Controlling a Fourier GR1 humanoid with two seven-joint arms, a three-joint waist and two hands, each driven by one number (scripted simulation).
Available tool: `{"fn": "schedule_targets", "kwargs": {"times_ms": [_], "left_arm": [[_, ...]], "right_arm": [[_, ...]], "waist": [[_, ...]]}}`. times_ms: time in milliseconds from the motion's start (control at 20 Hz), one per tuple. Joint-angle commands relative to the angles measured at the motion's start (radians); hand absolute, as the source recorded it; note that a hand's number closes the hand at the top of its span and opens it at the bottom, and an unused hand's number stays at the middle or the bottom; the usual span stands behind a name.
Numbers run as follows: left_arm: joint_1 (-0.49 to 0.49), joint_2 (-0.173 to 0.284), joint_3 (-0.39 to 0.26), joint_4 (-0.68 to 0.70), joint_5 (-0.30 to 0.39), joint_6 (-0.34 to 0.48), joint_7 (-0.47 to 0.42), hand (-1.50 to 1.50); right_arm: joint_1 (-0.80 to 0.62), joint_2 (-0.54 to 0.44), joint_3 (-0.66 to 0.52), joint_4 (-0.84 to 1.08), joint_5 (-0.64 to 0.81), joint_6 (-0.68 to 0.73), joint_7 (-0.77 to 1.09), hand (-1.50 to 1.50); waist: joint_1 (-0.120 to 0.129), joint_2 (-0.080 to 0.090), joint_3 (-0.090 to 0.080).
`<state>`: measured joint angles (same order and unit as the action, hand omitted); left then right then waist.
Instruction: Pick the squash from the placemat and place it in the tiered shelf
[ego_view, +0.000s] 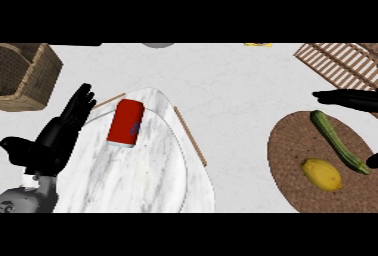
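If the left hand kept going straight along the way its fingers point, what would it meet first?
The left hand points up the view and slightly right, past the marble plate's left edge. Beyond its fingertips lies only bare counter up to the picture's top, so the way looks free, though height is unclear.

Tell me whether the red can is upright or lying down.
Lying down. The red can rests on its side on the marble plate; its long side faces up.

kitchen counter, shown by pale speckled worktop (236, 85), woven basket (26, 75), marble shelf (140, 170), red can (127, 122), vegetables laid on a placemat (295, 165)
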<state>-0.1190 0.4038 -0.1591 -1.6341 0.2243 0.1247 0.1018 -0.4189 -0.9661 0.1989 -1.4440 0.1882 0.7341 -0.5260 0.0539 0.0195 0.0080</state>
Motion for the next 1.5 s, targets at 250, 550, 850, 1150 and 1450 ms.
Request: {"fn": "schedule_targets", "kwargs": {"times_ms": [250,550,850,1150,1450], "left_arm": [[0.003,0.005,0.014,0.008,-0.001,-0.018,0.007,0.0],[-0.034,-0.012,0.008,-0.004,-0.019,-0.003,0.049,0.0],[-0.035,-0.017,0.044,0.025,-0.029,-0.025,0.04,0.0],[0.067,0.013,0.063,-0.119,-0.036,-0.03,0.117,0.0],[0.076,-0.013,0.092,-0.003,-0.037,-0.09,-0.013,0.0]], "right_arm": [[-0.023,-0.051,0.226,0.214,0.261,-0.126,-0.43,-1.5],[-0.101,-0.058,0.345,0.385,0.404,-0.257,-0.528,-1.5],[-0.188,0.002,0.356,0.536,0.497,-0.379,-0.581,-1.5],[-0.277,0.097,0.369,0.667,0.597,-0.431,-0.529,-1.5],[-0.279,0.185,0.392,0.8,0.664,-0.51,-0.55,-1.5]], "waist": [[0.005,-0.003,-0.005],[-0.003,-0.006,-0.006],[-0.033,-0.014,-0.007],[-0.027,-0.017,-0.007],[-0.034,-0.015,-0.008]]}}
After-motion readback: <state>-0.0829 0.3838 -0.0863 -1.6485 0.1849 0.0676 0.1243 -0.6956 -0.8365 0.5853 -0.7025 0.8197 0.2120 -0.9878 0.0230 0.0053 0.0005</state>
